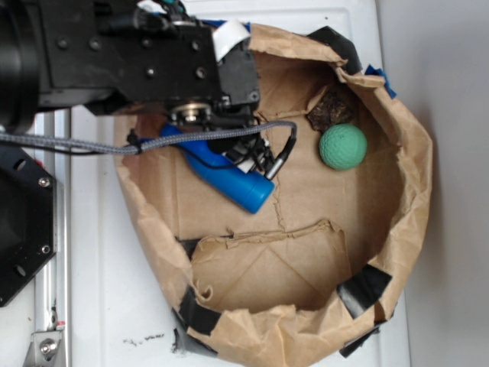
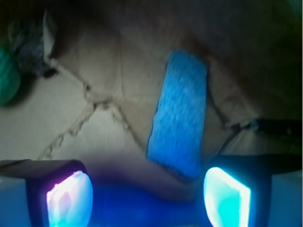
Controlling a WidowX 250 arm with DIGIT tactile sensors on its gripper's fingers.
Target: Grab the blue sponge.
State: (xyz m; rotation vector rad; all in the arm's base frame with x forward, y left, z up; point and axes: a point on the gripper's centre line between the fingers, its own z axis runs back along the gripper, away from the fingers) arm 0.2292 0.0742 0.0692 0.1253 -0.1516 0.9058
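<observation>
Gripper (image 2: pixel 149 198) spread wide, nothing held; it risks grabbing the near blue bottle (image 1: pixel 229 172) instead of the blue sponge (image 2: pixel 180 113)

White tabletop (image 1: pixel 99 252) scuffed with dark specks near the lower edge, metal rail (image 1: pixel 53 252) along its left side, plain grey wall or floor (image 1: pixel 451 191) at right, soft even light

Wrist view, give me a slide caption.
Open hand above the blue sponge on brown paper, green ball at left.
</observation>
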